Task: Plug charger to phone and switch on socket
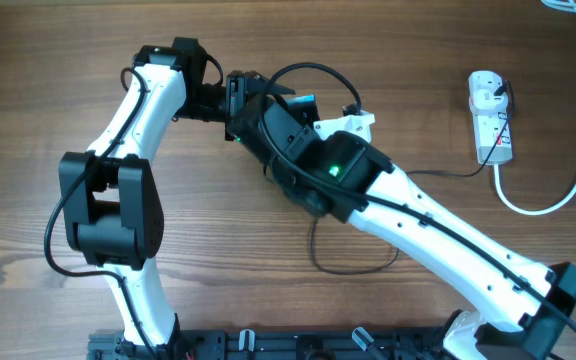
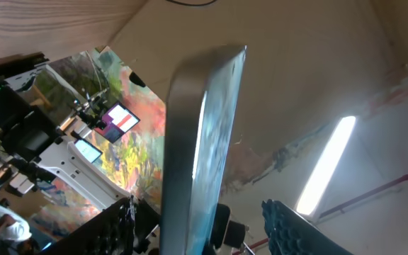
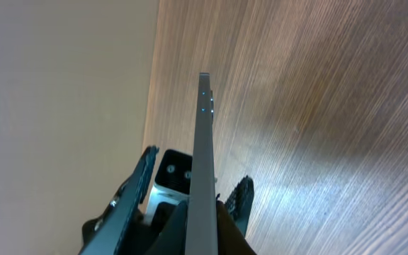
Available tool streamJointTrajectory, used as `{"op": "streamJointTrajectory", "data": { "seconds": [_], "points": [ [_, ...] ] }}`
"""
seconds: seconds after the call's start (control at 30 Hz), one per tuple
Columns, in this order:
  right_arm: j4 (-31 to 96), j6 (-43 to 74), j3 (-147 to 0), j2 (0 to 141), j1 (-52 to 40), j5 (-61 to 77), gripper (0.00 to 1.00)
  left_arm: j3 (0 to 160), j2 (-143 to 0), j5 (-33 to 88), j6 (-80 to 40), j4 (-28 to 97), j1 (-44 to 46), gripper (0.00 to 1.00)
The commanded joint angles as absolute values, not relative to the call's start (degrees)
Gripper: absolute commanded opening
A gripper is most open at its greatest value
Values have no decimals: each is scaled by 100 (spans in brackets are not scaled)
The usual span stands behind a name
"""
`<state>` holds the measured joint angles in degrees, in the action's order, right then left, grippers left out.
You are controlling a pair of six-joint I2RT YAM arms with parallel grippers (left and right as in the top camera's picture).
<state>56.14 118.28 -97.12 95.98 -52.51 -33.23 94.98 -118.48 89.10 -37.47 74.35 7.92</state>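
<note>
phone (image 2: 198, 134) stands edge-on inside left gripper (image 2: 197, 207) and right gripper (image 3: 198, 166) alike; contact cut off below, but right clamps it, left not yet. charger (image 1: 448, 173) tip hidden under arms. bare table (image 3: 317, 113) right of right gripper.

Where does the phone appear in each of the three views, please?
Overhead: the phone shows only as a teal sliver, upper centre, mostly hidden.
Left wrist: it fills the centre, seen nearly edge-on and standing tall.
Right wrist: it is a thin edge-on strip down the centre.
Shared landmark: the wooden table.
</note>
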Motion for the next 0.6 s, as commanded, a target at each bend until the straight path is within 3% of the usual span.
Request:
{"op": "streamJointTrajectory", "data": {
  "seconds": [0.0, 0.07, 0.23, 0.57],
  "points": [
    [5500, 11872, -9736, 9612, -5240, -3507, 4, 9494, -11688, 9037, -3798, 7435, 814, 58],
    [5478, 11872, -9736, 9612, -5240, -3505, 4, 9494, -11688, 9037, -3800, 7435, 814, 51],
    [5459, 11869, -9736, 9616, -5240, -3444, 4, 9494, -11688, 9037, -3802, 7437, 814, 50],
    [5404, 11869, -9738, 9616, -5242, -3321, 5, 9494, -11688, 9037, -3802, 7435, 814, 37]
  ]
}}
